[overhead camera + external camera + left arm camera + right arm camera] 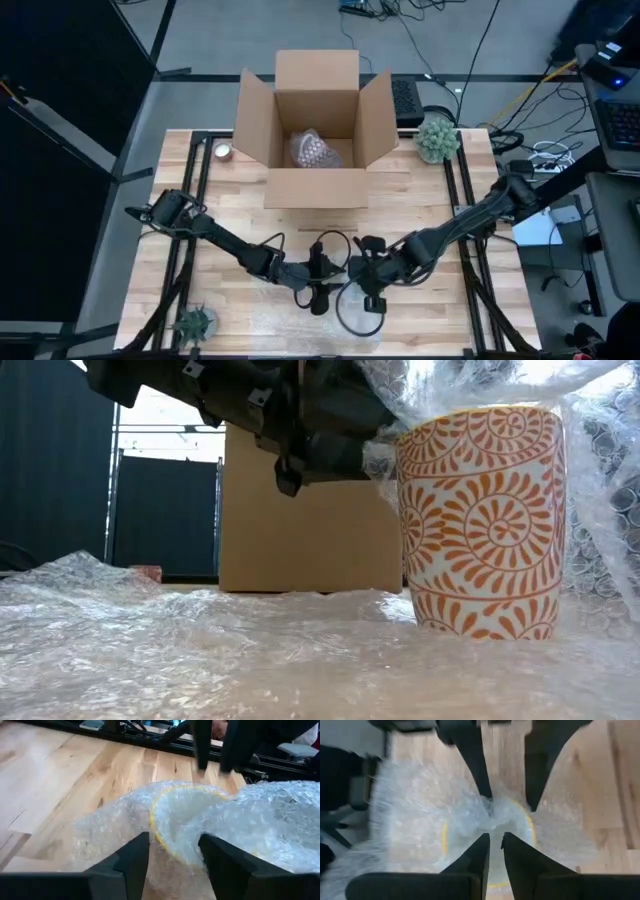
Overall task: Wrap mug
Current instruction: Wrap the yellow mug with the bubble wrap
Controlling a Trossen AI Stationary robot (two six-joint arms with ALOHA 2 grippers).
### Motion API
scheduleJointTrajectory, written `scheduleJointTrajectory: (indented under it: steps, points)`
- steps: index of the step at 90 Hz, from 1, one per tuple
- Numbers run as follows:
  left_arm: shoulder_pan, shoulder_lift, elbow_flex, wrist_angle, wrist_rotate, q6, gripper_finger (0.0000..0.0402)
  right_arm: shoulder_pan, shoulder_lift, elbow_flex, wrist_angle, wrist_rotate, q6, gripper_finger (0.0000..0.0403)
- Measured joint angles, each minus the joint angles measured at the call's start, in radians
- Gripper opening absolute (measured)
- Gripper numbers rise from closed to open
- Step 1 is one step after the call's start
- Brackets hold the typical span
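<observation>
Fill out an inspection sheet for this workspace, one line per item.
Surface: wooden table, partly covered by bubble wrap.
Job's things: orange-patterned mug upright on the wrap, with wrap pulled over its rim.
Clutter: open cardboard box at the far edge with a wrapped item inside; small plant beside it; another plant at the near left corner.
Grippers: left claw open around the mug's rim; right claw slightly open and empty above the mug.
Cables: several cables on the floor beyond the table.
Surroundings: dark panels to the left; no person clearly seen.
</observation>
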Motion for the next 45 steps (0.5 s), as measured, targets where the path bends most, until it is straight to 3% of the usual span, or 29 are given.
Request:
scheduleJointTrajectory:
  steps: [14,45]
  points:
    - [0.0,0.001,0.0,0.0,0.0,0.0,0.0164,0.019,0.034,0.004,0.139,0.043,-0.024,0.004]
    - [0.0,0.001,-0.001,0.0,0.003,0.0,0.0164,0.016,0.213,0.002,0.075,0.045,0.01,0.004]
